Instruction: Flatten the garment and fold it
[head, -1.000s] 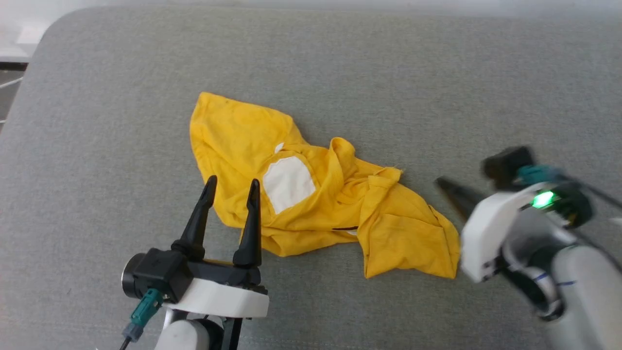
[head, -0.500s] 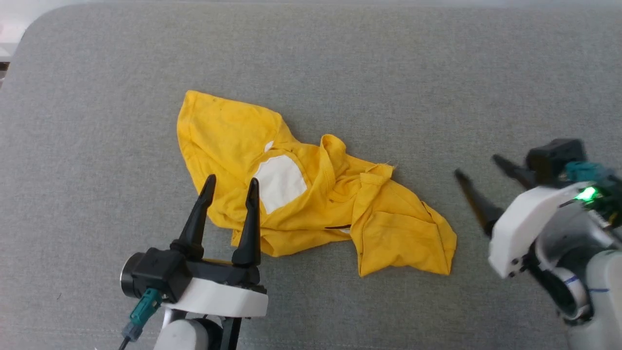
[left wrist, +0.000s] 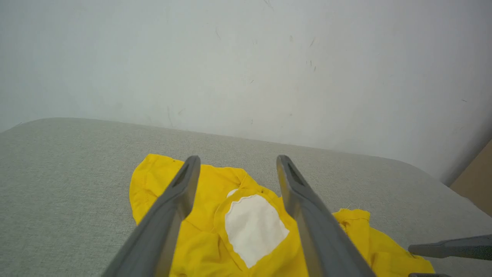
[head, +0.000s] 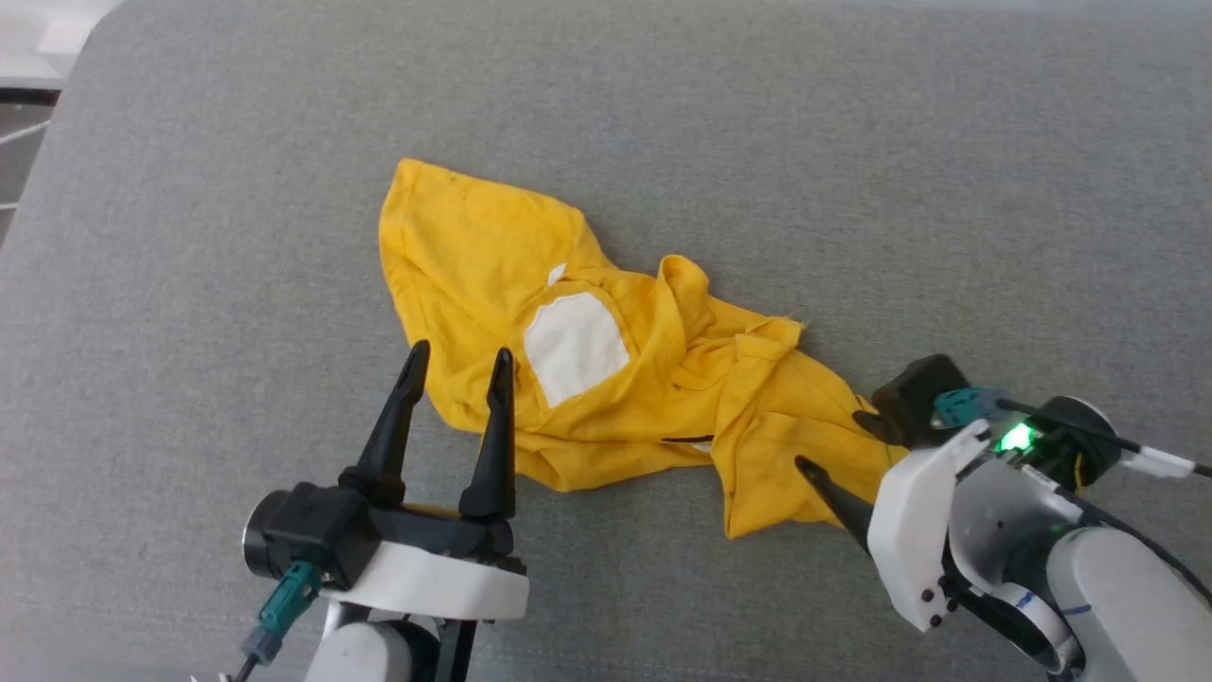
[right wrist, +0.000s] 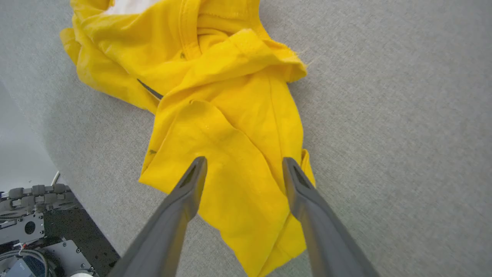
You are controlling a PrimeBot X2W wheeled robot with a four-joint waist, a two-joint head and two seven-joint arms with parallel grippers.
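Item 1: crumpled bright yellow T-shirt [head: 663, 379], soft knit, heaped in ridges and folds, unflattened. It lies straight ahead of my left hand and runs across to under my right hand. A ribbed hem or collar band stands up in a loop near the middle of the heap.

Item 2: white patch [head: 573, 346], smooth, roughly square with rounded corners, printed on the cloth. In the left wrist view it sits just beyond and between that hand's fingers.

Item 3: thin black stripe [head: 686, 439], peeping from a fold on the side of the heap nearest both hands.

Item 4: left hand [head: 459, 350], two long dark tapered fingers, spread, holding nothing. Its tips are at the shirt's near edge.

Item 5: right hand [head: 828, 438], fingers spread, empty. They straddle the flat corner flap at the shirt's end. I cannot tell whether they touch the cloth.

Item 6: grey woven-fabric tabletop [head: 189, 284] with rounded corners, carrying the shirt.

Item 7: pale scuffed wall [left wrist: 246, 57], far beyond the left hand's fingertips.

Item 8: dark machine parts [right wrist: 30, 231], off the tabletop's edge, behind and beside the right hand.
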